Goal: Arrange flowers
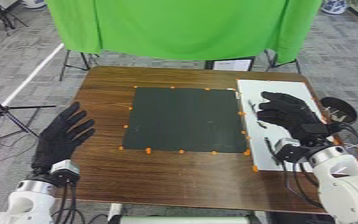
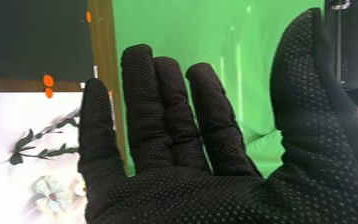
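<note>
Black left robot hand point(image 1: 60, 140), right robot hand point(image 1: 291, 114), fingers apart; mat point(image 1: 184, 120), edges exposed, between.

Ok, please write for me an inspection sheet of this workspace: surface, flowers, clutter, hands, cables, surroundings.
Surface: brown wooden table, dark mat, white sheet at right
Flowers: leafy stem and white flower on the sheet
Clutter: orange markers along the mat's edges
Hands: left hand open, at the table's left edge; right hand open, over the sheet
Cables: black cables hang beside both wrists
Surroundings: green cloth beyond the table, black tripod at the left
</note>
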You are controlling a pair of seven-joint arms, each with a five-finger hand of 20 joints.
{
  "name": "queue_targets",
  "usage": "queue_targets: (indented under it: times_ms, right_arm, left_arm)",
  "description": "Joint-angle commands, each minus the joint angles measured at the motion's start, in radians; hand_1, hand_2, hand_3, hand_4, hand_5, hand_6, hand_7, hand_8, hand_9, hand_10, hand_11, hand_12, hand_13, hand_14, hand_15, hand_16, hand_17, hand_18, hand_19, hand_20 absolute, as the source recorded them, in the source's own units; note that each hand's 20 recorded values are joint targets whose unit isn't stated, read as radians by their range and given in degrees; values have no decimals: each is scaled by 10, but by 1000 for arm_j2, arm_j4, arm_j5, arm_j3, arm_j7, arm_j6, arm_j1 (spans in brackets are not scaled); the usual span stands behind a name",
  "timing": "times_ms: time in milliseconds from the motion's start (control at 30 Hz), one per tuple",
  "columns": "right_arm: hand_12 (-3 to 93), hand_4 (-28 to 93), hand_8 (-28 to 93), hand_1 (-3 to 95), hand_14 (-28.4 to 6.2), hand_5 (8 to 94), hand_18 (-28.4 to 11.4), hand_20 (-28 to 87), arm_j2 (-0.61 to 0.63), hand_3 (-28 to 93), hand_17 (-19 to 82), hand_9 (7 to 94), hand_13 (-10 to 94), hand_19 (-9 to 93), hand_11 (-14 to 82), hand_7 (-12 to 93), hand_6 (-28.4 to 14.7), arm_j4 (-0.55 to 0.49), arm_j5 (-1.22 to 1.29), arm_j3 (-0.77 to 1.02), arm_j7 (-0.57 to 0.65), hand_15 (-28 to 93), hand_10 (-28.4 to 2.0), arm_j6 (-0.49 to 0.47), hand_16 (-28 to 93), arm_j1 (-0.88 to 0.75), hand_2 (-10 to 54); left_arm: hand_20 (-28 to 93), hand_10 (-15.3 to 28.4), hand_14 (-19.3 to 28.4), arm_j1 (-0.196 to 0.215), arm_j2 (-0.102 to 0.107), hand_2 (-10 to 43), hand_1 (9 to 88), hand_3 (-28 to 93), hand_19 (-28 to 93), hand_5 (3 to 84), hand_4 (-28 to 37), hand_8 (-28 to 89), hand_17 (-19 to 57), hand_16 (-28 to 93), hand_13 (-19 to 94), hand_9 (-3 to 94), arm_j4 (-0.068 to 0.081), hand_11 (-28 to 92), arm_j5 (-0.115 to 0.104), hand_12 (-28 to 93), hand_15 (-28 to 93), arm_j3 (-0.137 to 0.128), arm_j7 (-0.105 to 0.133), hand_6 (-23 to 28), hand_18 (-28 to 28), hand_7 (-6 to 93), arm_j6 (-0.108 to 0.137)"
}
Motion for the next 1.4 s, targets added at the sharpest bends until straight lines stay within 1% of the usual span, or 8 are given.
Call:
queue_targets:
  times_ms: [33, 100, 600, 733, 833, 1067, 1267, 1400]
  right_arm:
    - [226, -283, -190, 229, -92, 408, -196, 227, -3, 887, 106, 452, 404, 518, 308, 332, -14, -1, 6, 10, -13, 474, -126, 9, 170, -15, -95]
    - [226, -283, -188, 227, -93, 411, -196, 228, -3, 886, 105, 454, 404, 517, 307, 329, -15, -2, 9, 11, -11, 474, -128, 5, 171, -18, -94]
    - [225, -250, -196, 256, -92, 441, -195, 227, 5, 926, 105, 459, 402, 512, 301, 360, -12, -2, 2, 10, -2, 463, -126, 15, 172, -5, -56]
    - [238, -281, -198, 246, -100, 451, -194, 247, 65, 872, 140, 485, 432, 581, 359, 383, -14, -39, -346, -20, 59, 521, -131, 118, 170, 0, -88]
    - [245, -282, -208, 277, -92, 509, -184, 258, 117, 852, 185, 564, 514, 634, 410, 418, 7, -73, -560, -24, 118, 572, -114, 143, 170, -13, -95]
    - [286, -283, -207, 296, -98, 609, -173, 291, 268, 808, 252, 651, 595, 731, 493, 443, 23, -140, -1063, -66, 293, 681, -109, 44, 219, -42, -95]
    - [327, -283, -192, 218, -112, 599, -188, 289, 301, 741, 230, 629, 573, 715, 516, 419, 9, -164, -1122, -40, 369, 705, -117, -180, 254, -66, -95]
    - [336, -283, -180, 172, -121, 571, -196, 286, 311, 745, 212, 588, 538, 700, 517, 403, -5, -159, -1163, -64, 412, 704, -126, -214, 251, -72, -95]
  left_arm:
    - [134, 114, 156, -5, 2, -57, 257, 706, 460, 256, -282, -121, -86, -19, 181, 217, 5, 229, 1, 164, 413, 3, -6, 36, 213, 217, -9]
    - [133, 114, 156, -12, 1, -58, 256, 707, 460, 256, -283, -121, -86, -19, 182, 218, 8, 230, 4, 164, 412, 3, -12, 36, 213, 218, -18]
    - [134, 116, 157, -14, -3, -59, 255, 706, 459, 260, -283, -121, -86, -20, 182, 221, 5, 230, 1, 163, 414, 4, -6, 37, 213, 216, -8]
    - [134, 116, 157, -16, -1, -59, 255, 706, 459, 260, -283, -121, -86, -20, 181, 222, 7, 230, 0, 162, 414, 6, -4, 37, 213, 215, -7]
    - [133, 115, 157, -3, -1, -58, 255, 705, 459, 260, -283, -121, -86, -20, 181, 222, 1, 229, 0, 161, 414, -3, -1, 37, 213, 215, -2]
    - [133, 116, 156, 5, 5, -59, 255, 705, 459, 260, -283, -120, -86, -21, 182, 222, -4, 227, -1, 162, 415, -10, 5, 37, 213, 214, 5]
    - [133, 116, 157, 13, 5, -59, 255, 705, 459, 260, -283, -119, -87, -21, 182, 222, -7, 227, 0, 164, 415, -16, 8, 37, 213, 214, 5]
    - [133, 116, 157, 15, 6, -59, 254, 706, 459, 260, -283, -120, -86, -21, 182, 222, -8, 228, 29, 164, 414, -17, -1, 37, 213, 214, 11]
